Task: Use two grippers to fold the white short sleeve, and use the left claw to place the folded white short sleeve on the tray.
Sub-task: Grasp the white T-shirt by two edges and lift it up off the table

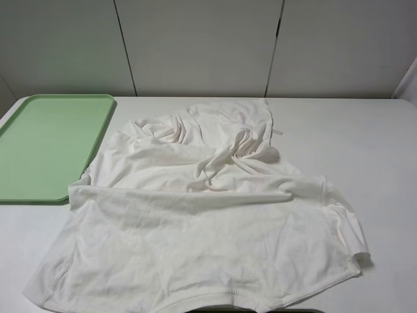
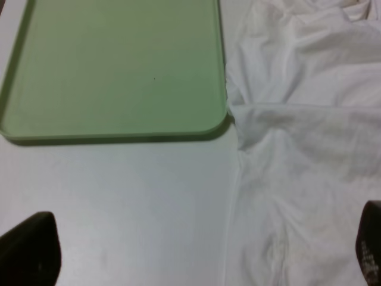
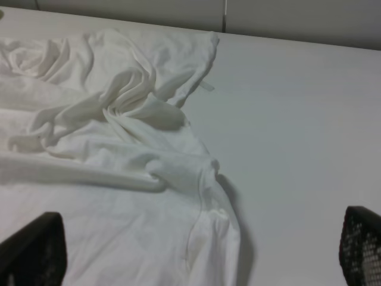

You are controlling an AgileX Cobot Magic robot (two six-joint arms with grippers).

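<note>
Folding is not started: white short sleeve (image 1: 195,222) is seen crumpled beside tray (image 1: 52,147) (bare). Left claw (image 2: 199,250) and right claw (image 3: 196,247) are spread wide, empty.

No writing can be read on the white short sleeve (image 1: 195,228) or tray (image 1: 45,150)

Work surface: a flat white table (image 1: 371,156), matte, spanning the exterior high view. Behind it stands a wall of pale grey panels (image 1: 195,45) — three visible, separated by two narrow dark seams (image 1: 126,49). Lighting is even and diffuse; shadows are soft.
</note>
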